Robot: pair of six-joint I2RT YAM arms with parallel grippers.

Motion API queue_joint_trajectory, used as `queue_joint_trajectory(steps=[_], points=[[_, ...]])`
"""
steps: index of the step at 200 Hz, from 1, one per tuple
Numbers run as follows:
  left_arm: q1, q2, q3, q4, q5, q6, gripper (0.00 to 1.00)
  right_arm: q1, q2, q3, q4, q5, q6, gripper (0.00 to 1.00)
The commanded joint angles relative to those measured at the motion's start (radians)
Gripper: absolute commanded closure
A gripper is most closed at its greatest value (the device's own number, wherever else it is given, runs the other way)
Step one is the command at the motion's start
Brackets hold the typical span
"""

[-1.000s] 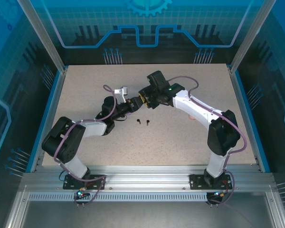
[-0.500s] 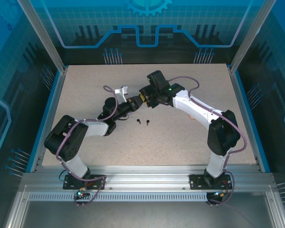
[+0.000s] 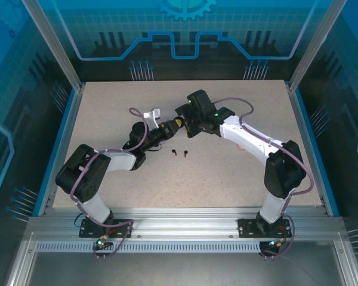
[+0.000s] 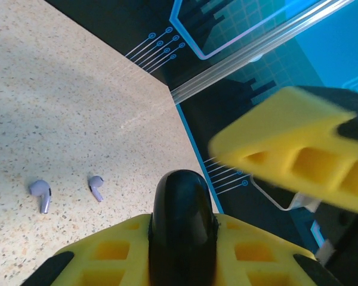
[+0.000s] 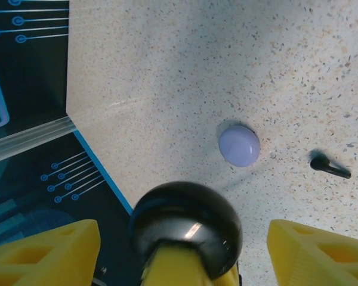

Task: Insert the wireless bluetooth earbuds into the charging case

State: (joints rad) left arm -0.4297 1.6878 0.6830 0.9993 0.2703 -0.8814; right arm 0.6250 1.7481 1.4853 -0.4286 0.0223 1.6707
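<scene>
Charging case point(image 4: 182, 208): glossy black, rounded; clenched between left gripper point(image 4: 182, 256) yellow fingers point(image 4: 107, 253); right gripper point(image 5: 182, 238) fingers point(image 5: 322, 250) spread, flanking it untouched.

held case point(image 4: 182, 202): in left gripper point(image 4: 182, 238), over table point(image 3: 227, 185) centre.
two earbuds point(image 3: 175, 152): on table, 6 o'clock of held case, top view.
loose case point(image 5: 239, 145): on table, 1 o'clock of held case, right wrist view.

Right gripper point(image 5: 183, 245): its fingers now stand wide apart, clear of the black charging case point(image 5: 185, 226); a second ago they were narrower.
Left gripper point(image 4: 182, 256): has gone from partly open to closed, apparently clamping the case, though the top view is too small to confirm.
Right arm point(image 3: 284, 170): the elbow has shifted toward the frame's lower right.
</scene>
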Motion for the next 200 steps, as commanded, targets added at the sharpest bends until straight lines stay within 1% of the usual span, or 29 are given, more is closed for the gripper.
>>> queue_joint_trajectory(steps=[1,19,35,65,86,93,111,128,153,200], points=[[0.012,-0.043,0.042,-0.055,0.075,0.011,1.0,-0.047,-0.094,-0.027,-0.024,0.033,-0.089,0.24],[0.029,-0.061,0.068,-0.099,0.175,0.036,1.0,-0.088,-0.16,-0.085,-0.02,0.029,-0.171,0.23],[0.05,-0.072,0.1,-0.137,0.279,0.059,1.0,-0.132,-0.221,-0.153,0.019,-0.013,-0.267,0.22],[0.084,-0.089,0.18,-0.242,0.464,0.109,1.0,-0.213,-0.31,-0.222,0.028,-0.111,-0.549,0.23],[0.097,-0.102,0.238,-0.325,0.558,0.148,1.0,-0.232,-0.392,-0.307,0.11,-0.183,-0.771,0.24],[0.097,-0.105,0.261,-0.352,0.584,0.159,1.0,-0.234,-0.425,-0.347,0.161,-0.22,-0.843,0.24],[0.098,-0.11,0.308,-0.416,0.642,0.191,1.0,-0.242,-0.499,-0.434,0.246,-0.3,-0.952,0.25],[0.097,-0.113,0.344,-0.46,0.68,0.211,1.0,-0.248,-0.537,-0.484,0.294,-0.367,-0.995,0.26],[0.097,-0.118,0.374,-0.504,0.696,0.235,1.0,-0.242,-0.549,-0.505,0.356,-0.448,-1.008,0.26],[0.097,-0.12,0.385,-0.516,0.702,0.234,1.0,-0.212,-0.483,-0.458,0.39,-0.462,-1.008,0.29]])
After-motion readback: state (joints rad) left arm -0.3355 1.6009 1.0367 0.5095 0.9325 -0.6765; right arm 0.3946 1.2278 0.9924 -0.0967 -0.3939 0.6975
